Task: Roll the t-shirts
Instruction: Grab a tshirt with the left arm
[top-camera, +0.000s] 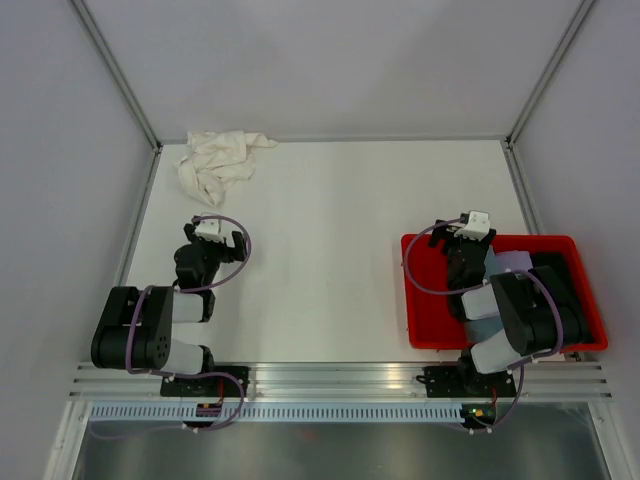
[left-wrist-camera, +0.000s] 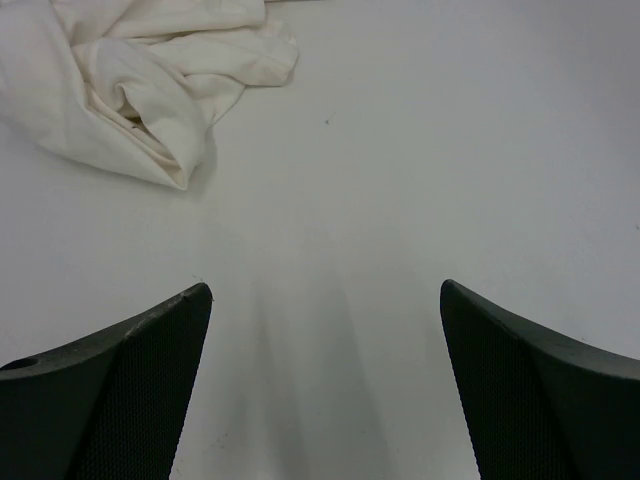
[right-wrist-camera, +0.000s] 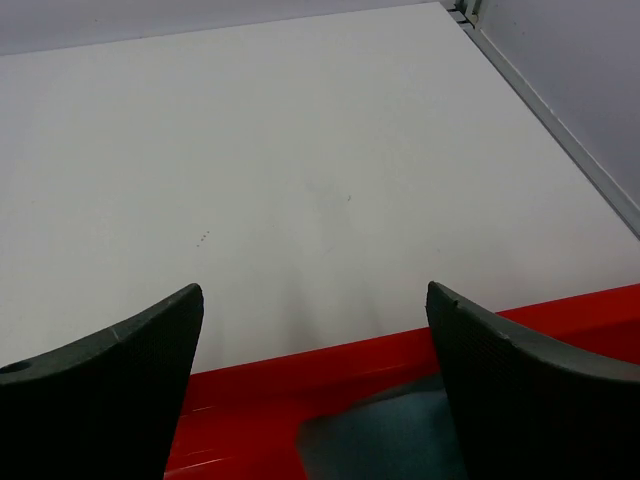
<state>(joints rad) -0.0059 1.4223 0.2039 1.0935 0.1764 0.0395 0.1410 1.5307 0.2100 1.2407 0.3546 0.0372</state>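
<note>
A crumpled cream t-shirt (top-camera: 218, 163) lies bunched at the table's far left corner; the left wrist view has this cream t-shirt (left-wrist-camera: 140, 75) at its top left. My left gripper (top-camera: 218, 238) stands open over bare table a little short of it, nothing between its fingers (left-wrist-camera: 150, 385). My right gripper (top-camera: 468, 232) is open above the far rim of the red bin (top-camera: 420, 300). Folded t-shirts sit in that bin: a grey-blue one (right-wrist-camera: 400, 440) under the right jaws, a lilac one (top-camera: 512, 262) and a black one (top-camera: 558, 275), partly hidden by the arm.
White walls with aluminium posts (top-camera: 120, 75) close in the table at the back and sides. The red bin's far wall (right-wrist-camera: 300, 375) crosses the bottom of the right wrist view. An aluminium rail (top-camera: 340, 378) carries both arm bases at the near edge.
</note>
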